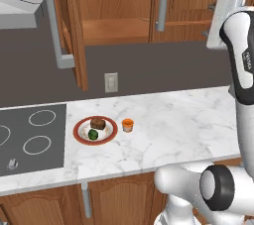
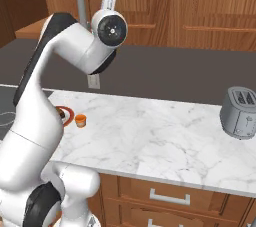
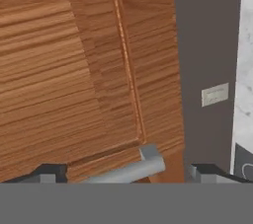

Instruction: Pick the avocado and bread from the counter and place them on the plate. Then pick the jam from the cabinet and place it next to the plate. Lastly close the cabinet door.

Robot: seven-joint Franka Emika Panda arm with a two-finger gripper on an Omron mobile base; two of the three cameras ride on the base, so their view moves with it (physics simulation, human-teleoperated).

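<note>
The plate (image 1: 79,129) lies on the counter (image 1: 188,120) beside the stovetop, with the bread (image 1: 97,123) and the avocado (image 1: 93,134) on it. The orange jam (image 1: 127,125) stands on the marble just right of the plate, apart from it. In the cabinet (image 1: 114,30) the shelf is bare, and the cabinet door (image 1: 75,30) juts out open towards me. My gripper (image 1: 208,20) is high at the right, level with the cabinet, open and holding nothing. In the hand view its fingertips (image 3: 49,173) stand wide apart before a wood door panel (image 3: 74,70), with the end of a grey bar handle (image 3: 141,165) low between them.
The dark stovetop (image 1: 30,140) takes the counter's left end. A wall outlet (image 1: 111,82) sits under the cabinet. A closed neighbouring door with a grey handle (image 1: 162,1) is right of the open shelf. A toaster (image 2: 241,112) stands at the counter's far right.
</note>
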